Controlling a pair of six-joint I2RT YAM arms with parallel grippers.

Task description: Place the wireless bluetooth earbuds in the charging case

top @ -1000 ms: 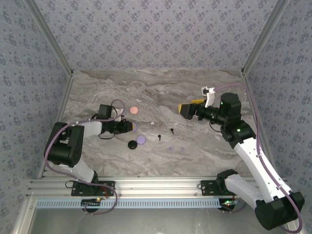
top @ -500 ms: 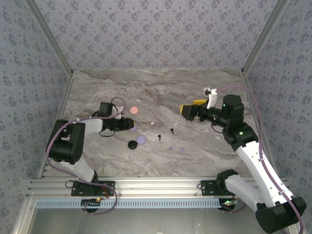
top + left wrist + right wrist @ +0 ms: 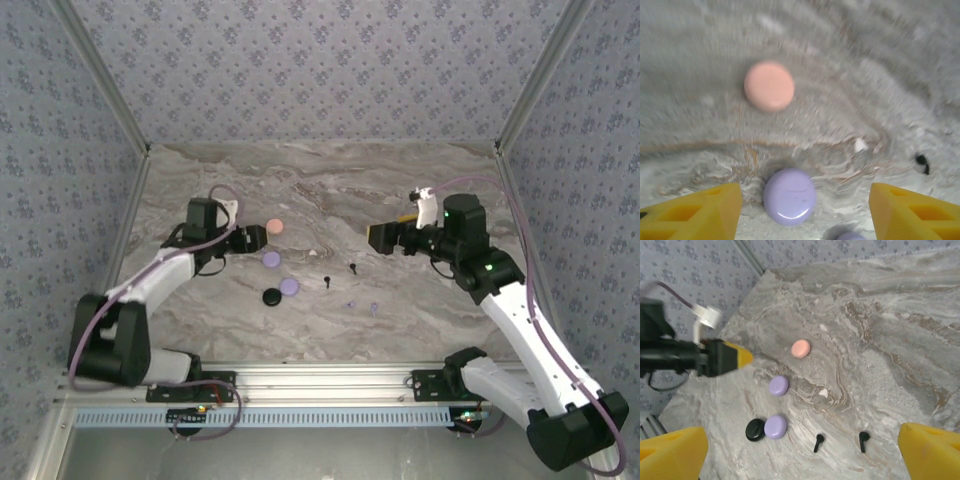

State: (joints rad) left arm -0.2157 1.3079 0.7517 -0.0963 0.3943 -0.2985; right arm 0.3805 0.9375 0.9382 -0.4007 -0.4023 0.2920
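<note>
The left claw [image 3: 252, 238] stands wide and empty over a lavender disc [image 3: 789, 196] on the counter [image 3: 420, 180]. The right claw [image 3: 382, 236] gapes wide, empty. Two black earbuds [image 3: 327, 281] lie mid-counter, with paler buds [image 3: 373, 308], perhaps lavender, just nearer.

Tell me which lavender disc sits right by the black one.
The nearer lavender disc, closer to the arm bases: it lies right beside the black disc. The farther lavender disc sits alone, toward the pink disc.
</note>
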